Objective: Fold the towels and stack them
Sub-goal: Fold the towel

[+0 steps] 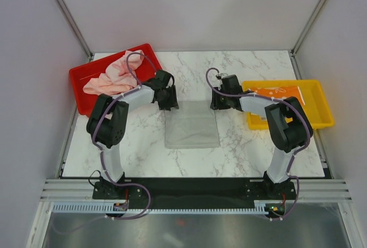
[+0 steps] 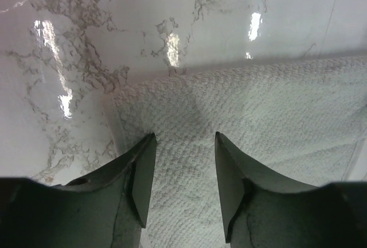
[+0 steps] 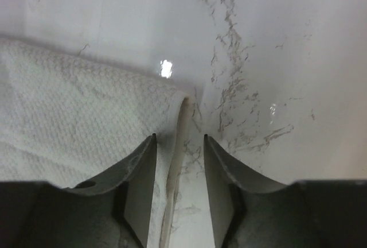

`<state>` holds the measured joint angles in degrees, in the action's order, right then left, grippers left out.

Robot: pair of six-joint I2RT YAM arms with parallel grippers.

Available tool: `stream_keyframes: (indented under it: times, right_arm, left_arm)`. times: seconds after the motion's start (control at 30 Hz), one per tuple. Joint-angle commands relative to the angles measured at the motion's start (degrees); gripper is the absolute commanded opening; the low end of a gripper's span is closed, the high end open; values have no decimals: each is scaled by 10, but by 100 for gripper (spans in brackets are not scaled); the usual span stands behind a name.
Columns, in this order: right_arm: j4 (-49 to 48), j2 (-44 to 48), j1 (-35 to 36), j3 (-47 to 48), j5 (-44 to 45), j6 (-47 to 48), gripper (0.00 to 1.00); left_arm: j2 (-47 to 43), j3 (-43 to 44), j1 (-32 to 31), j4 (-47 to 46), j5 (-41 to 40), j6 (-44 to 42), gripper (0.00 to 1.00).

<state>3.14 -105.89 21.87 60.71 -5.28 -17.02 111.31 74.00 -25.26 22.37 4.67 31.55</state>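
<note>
A pale mint towel [image 1: 192, 124] lies flat in the middle of the marble table. My left gripper [image 1: 167, 101] is open, low over the towel's far left corner; in the left wrist view the gripper [image 2: 183, 139] has textured towel [image 2: 258, 121] between its spread jaws. My right gripper [image 1: 221, 103] is open at the far right corner; in the right wrist view the gripper [image 3: 179, 139] straddles the edge of the towel [image 3: 74, 110]. A peach-pink towel lies crumpled in the red tray. A towel with orange print [image 1: 278, 93] lies in the yellow tray.
The red tray [image 1: 77, 84] stands at the far left of the table, the yellow tray [image 1: 321, 101] at the right edge. Grey walls enclose the table on three sides. The arm bases sit at the near edge.
</note>
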Motion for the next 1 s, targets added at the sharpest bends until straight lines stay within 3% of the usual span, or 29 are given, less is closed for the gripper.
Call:
stream_keyframes:
  times: [0.0,0.17,0.3,0.47,0.67,0.9,0.97]
  right_arm:
    - [48,44,-15,47,-64,60,49]
    - [84,20,-35,88,-113,122,69]
    - [151,-48,-52,166,-213,186,70]
    - [181,-92,-71,209,-262,233,70]
    - [242,-152,-87,267,-346,289,62]
    - [245,-178,-92,280,-374,305,52]
    - [247,-187,-96,285,-381,305,39]
  left_arm:
    - [-49,34,-1,11,10,-77,54]
    - [-68,83,6,44,-2,-160,64]
    - [-46,95,20,52,15,-237,64]
    - [-12,94,32,52,58,-299,61]
    - [16,101,46,53,111,-353,57]
    - [32,105,64,65,141,-397,56]
    - [28,103,64,71,134,-408,56]
